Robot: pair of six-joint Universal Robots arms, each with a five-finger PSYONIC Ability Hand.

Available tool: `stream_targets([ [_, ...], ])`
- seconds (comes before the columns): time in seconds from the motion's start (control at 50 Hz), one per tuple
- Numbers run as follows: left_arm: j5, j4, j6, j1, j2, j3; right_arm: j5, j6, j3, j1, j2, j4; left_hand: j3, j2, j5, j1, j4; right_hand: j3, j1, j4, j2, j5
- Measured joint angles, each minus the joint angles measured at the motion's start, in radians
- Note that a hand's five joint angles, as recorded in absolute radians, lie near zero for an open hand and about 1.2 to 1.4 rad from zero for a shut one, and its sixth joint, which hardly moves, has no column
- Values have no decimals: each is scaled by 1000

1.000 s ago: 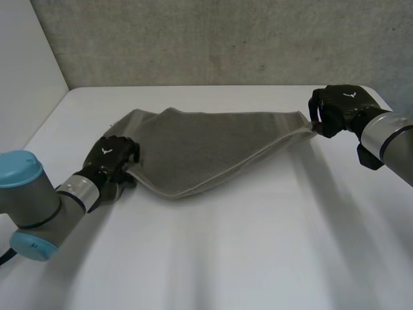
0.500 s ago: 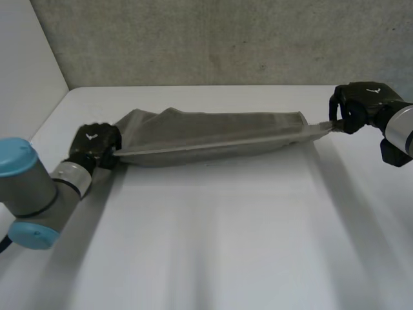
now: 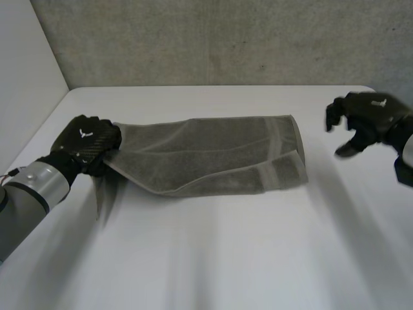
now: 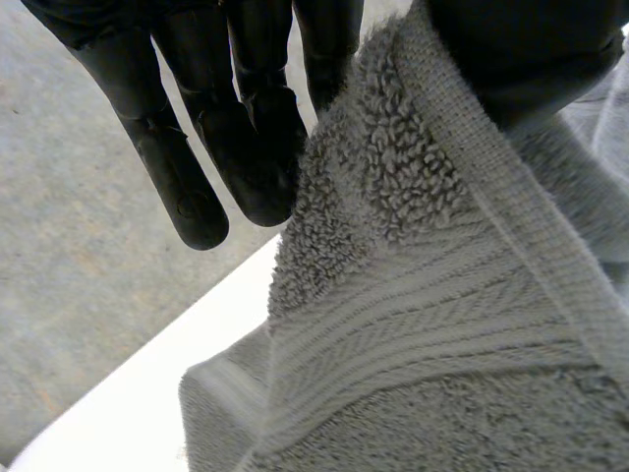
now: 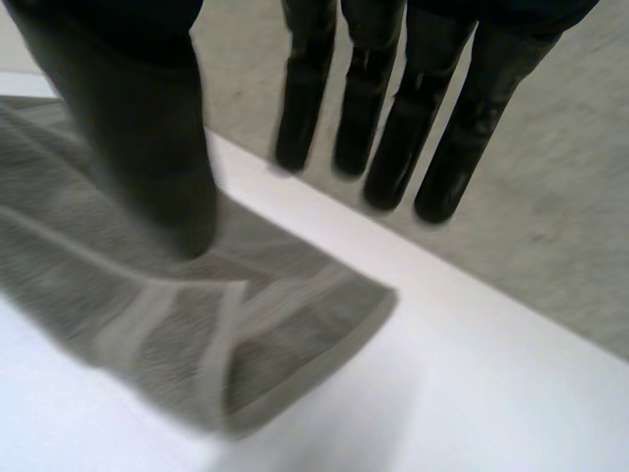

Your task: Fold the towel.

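1. Since half a second ago, the right hand (image 3: 370, 113) has let go of the towel (image 3: 213, 155). It now sits at the right edge of the head view, fingers spread, holding nothing, apart from the cloth.
2. Towel no longer stretched between the hands. It lies on the table (image 3: 226, 258) at centre frame, near right part loosely flopped over, near edge uneven.
3. Left hand (image 3: 87, 139), at left of frame, pinches the towel's left end between thumb and fingers.
4. Judgement: no fold is finished yet. Still to do: left release, squaring the edges, the first fold.
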Motion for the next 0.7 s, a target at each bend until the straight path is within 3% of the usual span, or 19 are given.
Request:
stream_targets([
  [0.02, 6, -1, 0, 2, -2, -10, -13, -5, 31, 2, 1, -6, 0, -1, 0, 0, -2, -184, -176, -183, -165, -195],
  [0.06, 11, 0, -2, 6, -8, -22, -29, -19, 79, 5, 6, -22, -2, -3, 0, 0, -12, -345, -325, -345, -322, -365],
  [0.1, 14, 1, -3, 10, -15, -29, -40, -36, 120, 9, 15, -42, -8, -3, 0, 0, -20, -375, -346, -389, -339, -407],
  [0.22, 13, 7, -6, 17, -41, -34, -31, -86, 182, 50, 90, -140, -90, -78, -23, -16, -98, -395, -379, -405, -342, -435],
  [0.48, 10, 12, -8, 23, -78, -35, 191, -92, -63, 177, 358, -189, -150, -146, -79, -69, -158, -417, -399, -427, -388, -394],
  [0.7, 10, 18, -11, 23, -114, -36, 235, -84, -116, 251, 473, -149, -150, -147, -79, -69, -160, -405, -384, -413, -388, -373],
])
